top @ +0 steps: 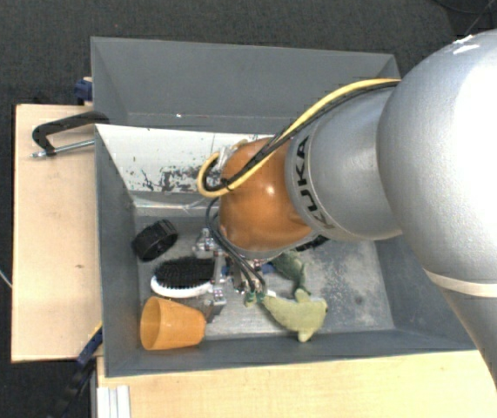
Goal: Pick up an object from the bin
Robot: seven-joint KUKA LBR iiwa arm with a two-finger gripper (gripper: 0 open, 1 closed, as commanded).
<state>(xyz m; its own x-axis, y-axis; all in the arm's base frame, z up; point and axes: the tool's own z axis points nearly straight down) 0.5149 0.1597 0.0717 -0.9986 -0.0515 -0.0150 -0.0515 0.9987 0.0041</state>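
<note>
My gripper [218,277] hangs low in the front middle of the bin, under the orange dome, its metal parts right beside the right end of a white brush with black bristles [181,277]. An orange plastic cup [171,324] lies on its side just in front of the brush, at the front left. A pale green soft toy [298,313] lies to the gripper's right, with a darker green piece [290,266] behind it. A black round piece [154,239] lies behind the brush, to the left.
The arm and its orange dome cover the bin's middle and right. The bin's front wall runs just in front of the cup and the toy. Bare floor shows at the right and along the back wall.
</note>
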